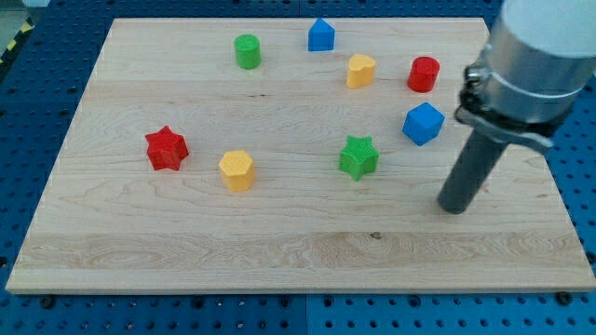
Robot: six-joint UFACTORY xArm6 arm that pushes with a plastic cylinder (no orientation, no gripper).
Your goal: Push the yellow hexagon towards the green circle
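Eight blocks — my tip far right

yellow hexagon lower-left, green circle top

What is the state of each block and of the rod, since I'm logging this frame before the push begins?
Yellow hexagon block: flat on the wooden board, untouched.
Green circle block: upright near the view's top, untouched.
Red star block: flat, left of the hexagon, apart.
Green star block: flat, alone.
Blue cube block: tilted to the board's edges.
My tip: down at the view's right, touching no block.
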